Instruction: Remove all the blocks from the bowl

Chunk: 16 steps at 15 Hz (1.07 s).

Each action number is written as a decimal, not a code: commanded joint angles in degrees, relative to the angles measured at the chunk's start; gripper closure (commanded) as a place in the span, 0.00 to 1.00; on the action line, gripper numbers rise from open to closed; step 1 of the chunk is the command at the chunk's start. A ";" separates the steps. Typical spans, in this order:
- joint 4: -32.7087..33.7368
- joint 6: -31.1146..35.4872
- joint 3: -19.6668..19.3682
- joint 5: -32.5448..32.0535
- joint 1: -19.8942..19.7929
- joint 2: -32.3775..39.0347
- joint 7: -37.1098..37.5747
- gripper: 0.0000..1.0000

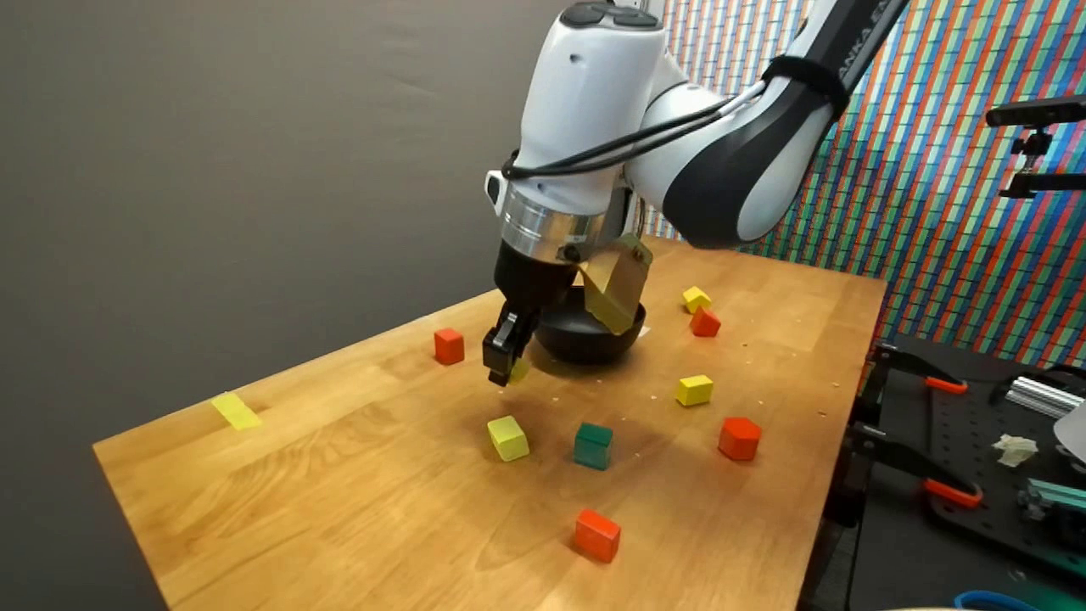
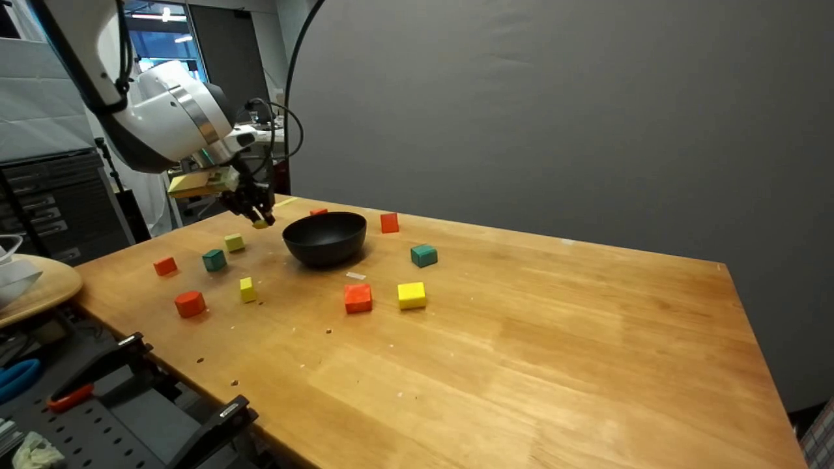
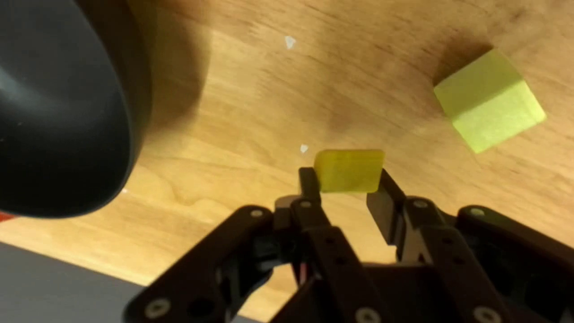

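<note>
The hand (image 3: 348, 183), nearly closed, pinches a yellow block (image 3: 350, 169) beside the bowl (image 3: 63, 107).

In the wrist view, the bowl is between nine and ten o'clock from the hand, with no block in the part that shows. The block's long side runs between the fingers (image 3: 388, 206). Likely it goes down on the table (image 3: 251, 98) next.

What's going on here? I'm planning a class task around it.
A white-and-black robot arm has a small yellow block clamped in its black gripper, above the brown wooden table and beside the round black bowl. Red blocks, yellow blocks and green blocks lie scattered around the bowl. None shows in its visible inside, so emptying looks nearly done; the held block awaits release.
</note>
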 commanded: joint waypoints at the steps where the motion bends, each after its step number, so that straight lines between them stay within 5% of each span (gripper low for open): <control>1: 4.62 0.18 1.24 1.87 -1.78 4.75 -3.45 0.66; 2: 4.95 -0.06 1.10 1.90 -1.75 5.03 -3.38 0.41; 4: 3.76 -1.25 1.74 2.30 -2.12 3.65 -3.95 0.38; 9: -8.73 -4.99 3.55 15.91 0.31 -9.98 -8.76 0.01; 16: -28.43 -4.34 8.48 27.96 2.02 -29.95 -3.95 0.00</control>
